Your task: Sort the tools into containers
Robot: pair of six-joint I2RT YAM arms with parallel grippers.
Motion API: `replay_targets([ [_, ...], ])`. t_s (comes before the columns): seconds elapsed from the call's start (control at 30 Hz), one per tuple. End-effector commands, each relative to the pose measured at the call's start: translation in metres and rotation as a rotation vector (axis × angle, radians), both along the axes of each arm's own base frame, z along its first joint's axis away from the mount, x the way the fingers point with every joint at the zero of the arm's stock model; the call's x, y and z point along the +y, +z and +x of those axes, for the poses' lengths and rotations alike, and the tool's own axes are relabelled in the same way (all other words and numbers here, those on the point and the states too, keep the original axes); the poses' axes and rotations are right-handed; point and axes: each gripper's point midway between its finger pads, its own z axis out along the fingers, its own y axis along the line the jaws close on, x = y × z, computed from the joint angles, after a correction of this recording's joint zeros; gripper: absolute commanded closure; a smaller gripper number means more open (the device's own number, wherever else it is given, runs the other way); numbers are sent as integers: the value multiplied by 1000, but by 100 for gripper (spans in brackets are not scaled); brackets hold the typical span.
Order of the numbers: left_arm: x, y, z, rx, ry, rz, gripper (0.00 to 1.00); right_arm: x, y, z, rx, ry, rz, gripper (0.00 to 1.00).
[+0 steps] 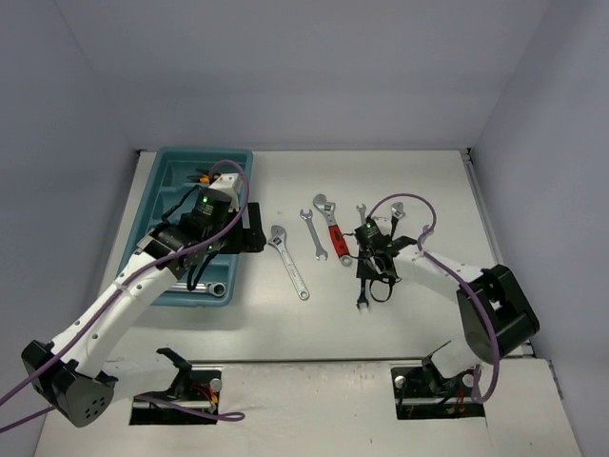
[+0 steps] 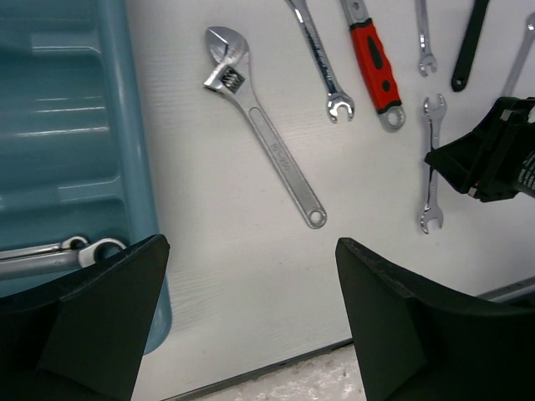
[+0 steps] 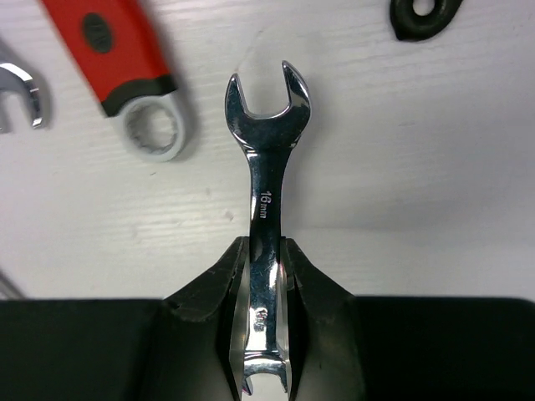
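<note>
The teal-blue tray [image 1: 162, 171] with long compartments stands at the far left; its wall also shows in the left wrist view [image 2: 134, 167]. Two silver wrenches lie in its near compartment. My left gripper [image 1: 255, 238] hangs over the tray's right edge, open and empty [image 2: 251, 326]. My right gripper [image 1: 367, 259] is shut on a silver 16 mm open-end wrench [image 3: 266, 184], gripping its shaft [image 3: 266, 276] low over the table. Loose on the table lie a silver adjustable wrench [image 1: 288, 262], a double open-end wrench [image 1: 314, 234] and a red-handled wrench [image 1: 335, 233].
More small wrenches lie behind the right gripper: a silver one [image 1: 362, 211], a black one [image 2: 470, 42] and another silver one [image 1: 398, 213]. Purple cables loop above both arms. The table's near edge [image 2: 276, 363] lies closer to the arm bases than the left gripper.
</note>
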Motion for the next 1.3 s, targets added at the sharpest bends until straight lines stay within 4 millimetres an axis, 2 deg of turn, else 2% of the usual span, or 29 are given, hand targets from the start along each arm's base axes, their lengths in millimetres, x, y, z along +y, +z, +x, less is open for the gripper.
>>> replay_targets([
  [0.0, -41, 35, 4, -67, -91, -217, 21, 26, 65, 13, -193, 120, 53, 100],
  [0.2, -76, 40, 2, -55, -161, -363, 21, 52, 110, 15, -308, 270, 123, 100],
  [0.37, -102, 44, 4, -68, -216, -408, 21, 90, 157, 7, -417, 473, 229, 100],
  [0.43, -110, 50, 7, -93, -223, -442, 21, 101, 169, 2, -438, 537, 265, 100],
  [0.53, -120, 46, 13, -99, -221, -462, 21, 118, 191, -3, -488, 603, 320, 100],
  [0.67, -127, 41, 24, -106, -197, -470, 22, 133, 203, -9, -513, 662, 370, 100],
  [0.8, -132, 40, 34, -114, -167, -476, 22, 143, 207, -15, -520, 688, 394, 100],
  [1.0, -137, 31, 41, -93, -160, -459, 25, 151, 212, -19, -529, 704, 428, 100],
  [1.07, -139, 27, 43, -85, -158, -457, 26, 155, 220, -18, -558, 708, 452, 100],
  [1.17, -143, 24, 44, -72, -162, -466, 31, 156, 222, -17, -565, 708, 458, 100],
  [1.27, -147, 25, 43, -65, -170, -486, 40, 157, 224, -15, -575, 708, 456, 100],
])
